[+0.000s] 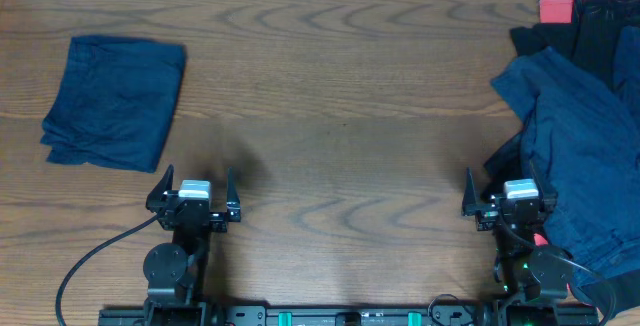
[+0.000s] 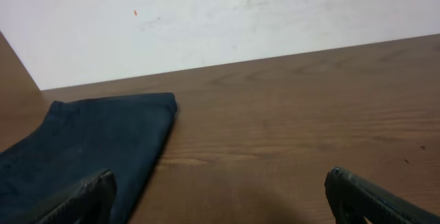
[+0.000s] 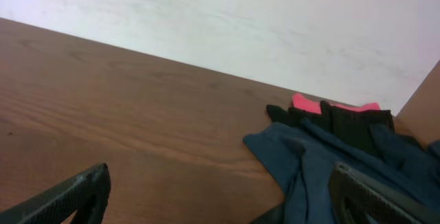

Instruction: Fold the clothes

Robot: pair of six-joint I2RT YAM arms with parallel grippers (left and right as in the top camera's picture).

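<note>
A folded navy garment (image 1: 118, 101) lies flat at the far left of the table; it also shows in the left wrist view (image 2: 89, 148). A loose pile of navy clothes (image 1: 585, 146) lies at the right, with black pieces (image 1: 590, 36) and a coral-red one (image 1: 558, 6) behind it; the pile also shows in the right wrist view (image 3: 330, 162). My left gripper (image 1: 196, 184) is open and empty near the front edge, just right of the folded garment. My right gripper (image 1: 508, 188) is open and empty at the pile's left edge.
The wooden table (image 1: 340, 116) stretches between the two arms. A white wall (image 2: 240, 11) stands behind its far edge. A black cable (image 1: 90, 261) loops at the front left beside the left arm's base.
</note>
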